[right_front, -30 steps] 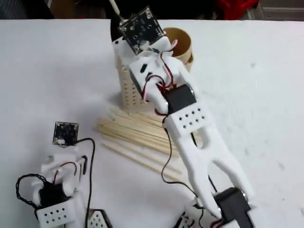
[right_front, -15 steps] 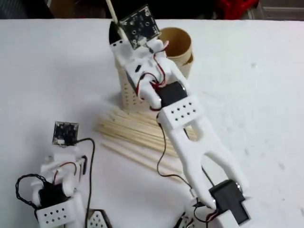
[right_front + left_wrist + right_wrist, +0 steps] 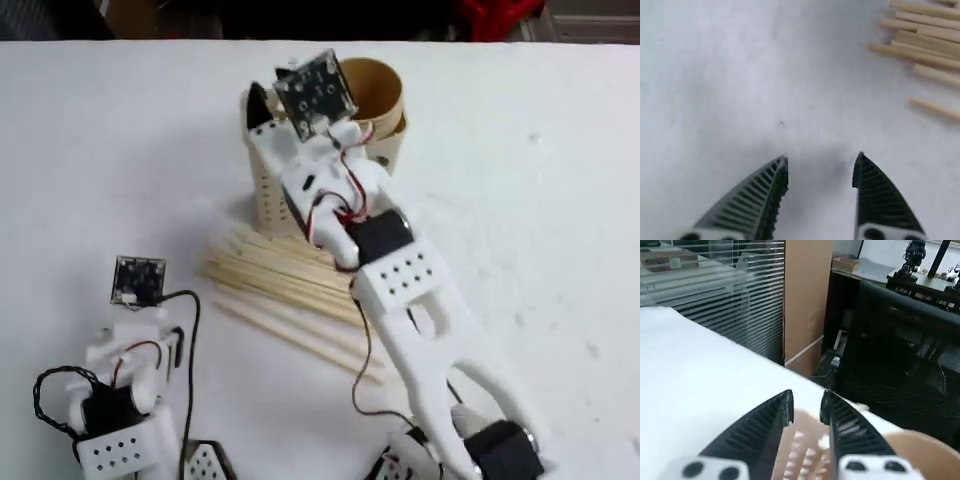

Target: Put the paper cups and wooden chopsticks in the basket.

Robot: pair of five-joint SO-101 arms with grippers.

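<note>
- The chopsticks lie in a loose, flat pile on the counter. They are just in front of the basket and outside it, so I judge that part of the job not yet done.
- The cups stand upright inside the basket, at its right side.
- I cannot tell whether anything else is in the basket. The right arm covers the rest of its mouth from above, and the right wrist view catches just a slice of its perforated wall.
- There is one basket.
- The cups look like two nested in one stack, going by a second rim below the top one, though I cannot be sure.
- The chopsticks number well over ten, but they overlap too much for an exact figure.
- The right jaws hang directly over the basket's top, with a narrow gap between them and nothing in it.
- The left jaws are spread wide and empty, low over bare counter, near the pile's ends but apart from them.
- As I judge it, part of the task is left, since the pile still needs to go in.
</note>
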